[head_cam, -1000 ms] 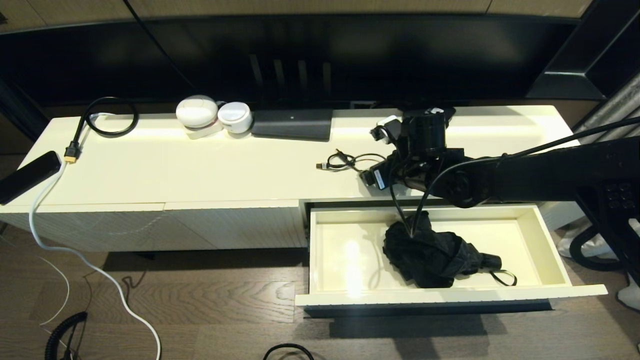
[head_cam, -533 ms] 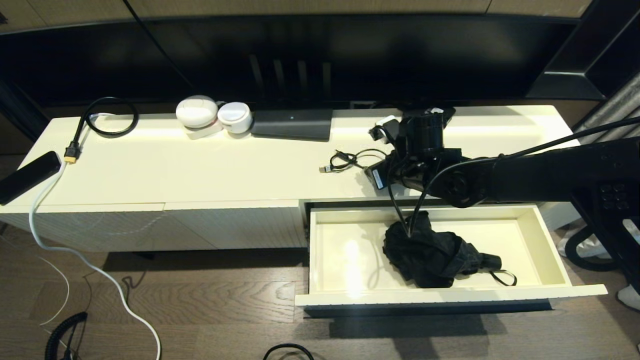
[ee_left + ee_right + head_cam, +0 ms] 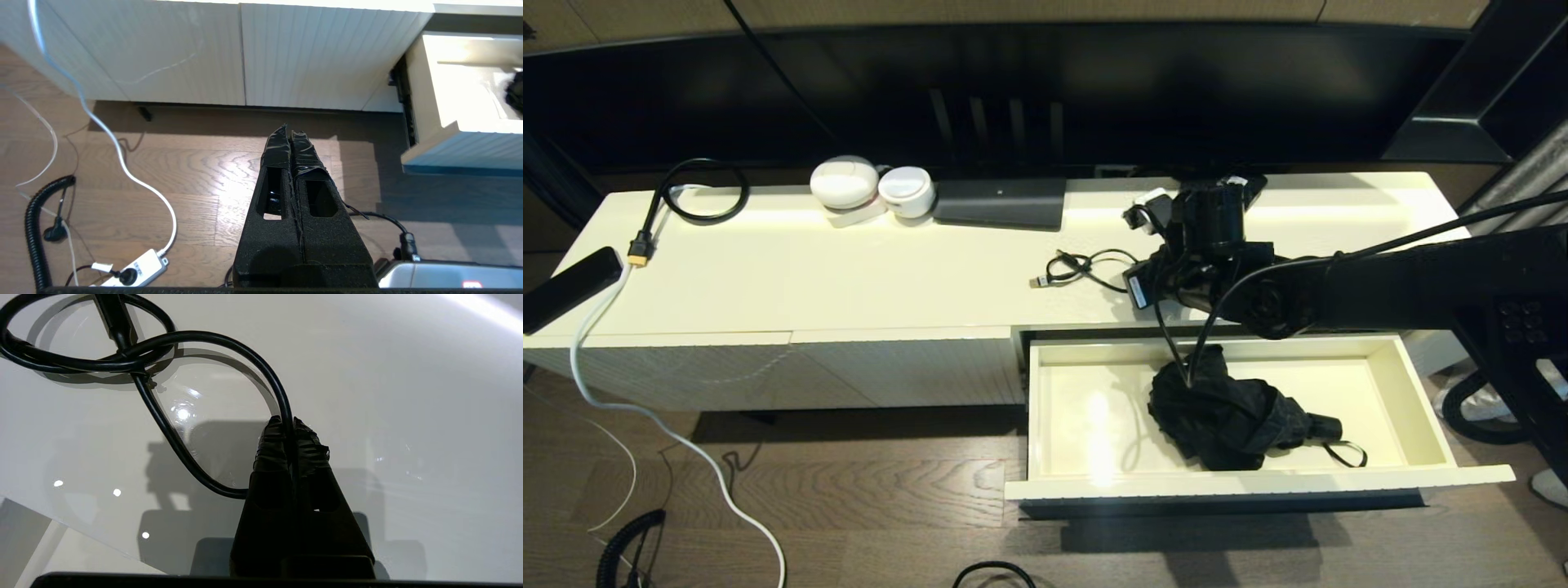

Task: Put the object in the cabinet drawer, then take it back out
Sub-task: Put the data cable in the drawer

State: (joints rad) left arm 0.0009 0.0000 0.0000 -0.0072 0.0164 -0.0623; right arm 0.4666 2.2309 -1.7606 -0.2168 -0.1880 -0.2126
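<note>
One black umbrella (image 3: 1233,416) lies inside the open cabinet drawer (image 3: 1258,482).

The right gripper (image 3: 288,426) hangs just above the cabinet top (image 3: 866,278), closed on a cable (image 3: 1078,265) whose coiled end lies to its left. Directly in front of and below it, the cabinet drawer (image 3: 1413,408) stands pulled out, a folded umbrella (image 3: 1233,416) lying inside, right of centre. Behind and to the gripper's left sits a flat box (image 3: 1001,202), with two round devices (image 3: 870,186) farther left. The left gripper (image 3: 289,136) hangs over the floor (image 3: 849,490), well left of the drawer.
</note>
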